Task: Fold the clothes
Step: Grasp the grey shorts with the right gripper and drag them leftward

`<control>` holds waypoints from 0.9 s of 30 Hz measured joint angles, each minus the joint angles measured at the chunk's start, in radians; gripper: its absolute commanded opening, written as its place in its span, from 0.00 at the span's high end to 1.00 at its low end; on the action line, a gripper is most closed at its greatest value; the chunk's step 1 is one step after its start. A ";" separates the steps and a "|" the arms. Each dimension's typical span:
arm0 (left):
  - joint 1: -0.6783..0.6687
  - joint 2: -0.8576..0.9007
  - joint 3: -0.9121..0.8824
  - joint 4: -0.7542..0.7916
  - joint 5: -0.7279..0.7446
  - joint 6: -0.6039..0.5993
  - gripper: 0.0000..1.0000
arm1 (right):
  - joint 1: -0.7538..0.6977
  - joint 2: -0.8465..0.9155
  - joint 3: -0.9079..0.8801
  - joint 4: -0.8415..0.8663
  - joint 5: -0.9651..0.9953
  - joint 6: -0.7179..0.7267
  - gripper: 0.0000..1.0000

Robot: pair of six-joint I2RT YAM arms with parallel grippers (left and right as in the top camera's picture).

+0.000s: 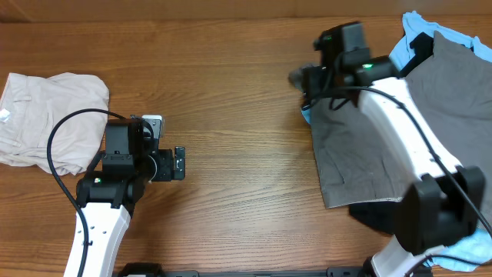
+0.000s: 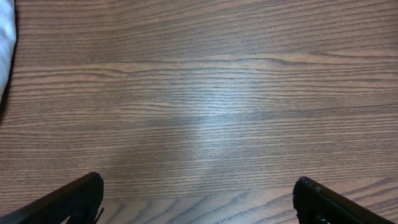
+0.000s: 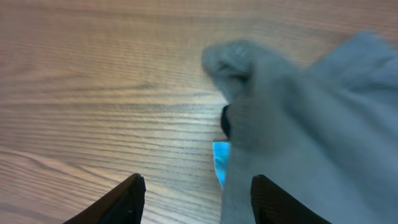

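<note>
**Overhead.** Mid-grey shorts (image 1: pixel 361 161) at the right side of the table (image 1: pixel 246 115), spread mostly flat and unfolded, lying over a light-blue garment (image 1: pixel 415 31) and a black garment (image 1: pixel 377 219), partly hidden by the right arm (image 1: pixel 415 146). At their far-left corner, the right gripper (image 1: pixel 302 77), next to the bare middle of the table. Well apart from the shorts, over bare wood, the left gripper (image 1: pixel 178 163), near a cream garment (image 1: pixel 46 115) at the left edge.

**Left wrist.** Both fingers (image 2: pixel 74 199) spread wide, with nothing between them but wood grain. A pale strip of cloth at the upper-left margin.

**Right wrist.** Blurred. Fingers (image 3: pixel 127 199) held apart. Grey cloth bunched just ahead, reaching down past the right-hand finger and partly into the gap, but not pinched as far as can be told. A sliver of light blue under the fold.

**Step in hand (judgement).** Probably the opening one: reaching for a corner of the shorts to draw them off the pile. No fold made yet.

**Next move (judgement).** Likely to call for closing on the bunched grey corner alone, leaving the light-blue layer underneath out of the grip, then pulling toward the bare middle, where the left gripper could help to flatten and fold.
</note>
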 measured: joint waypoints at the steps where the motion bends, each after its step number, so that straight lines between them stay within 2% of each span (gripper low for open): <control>1: 0.000 0.000 0.000 0.000 0.000 0.000 0.00 | 0.010 0.021 -0.007 0.013 0.011 0.001 0.44; 5: 0.000 0.000 0.000 0.000 0.000 0.000 0.00 | 0.031 0.115 -0.016 0.076 0.098 0.032 0.45; 12: 0.000 0.000 0.000 0.000 0.000 0.000 0.00 | 0.031 0.150 -0.016 0.095 0.232 0.067 0.41; 13: 0.000 0.000 0.000 0.000 0.000 0.000 0.00 | 0.031 0.150 -0.016 0.103 0.254 0.069 0.44; 16: 0.000 0.000 0.000 0.000 0.000 -0.001 0.00 | 0.031 0.150 -0.016 0.109 0.278 0.069 0.68; 18: 0.000 0.000 0.000 0.000 0.000 -0.005 0.00 | 0.031 0.150 -0.016 0.116 0.290 0.076 0.92; 19: 0.000 0.000 0.000 0.000 0.000 -0.008 0.00 | 0.031 0.150 -0.016 0.119 0.294 0.084 0.96; 27: 0.000 0.000 0.000 0.000 0.000 -0.019 0.00 | 0.031 0.150 -0.016 0.076 0.298 0.079 0.96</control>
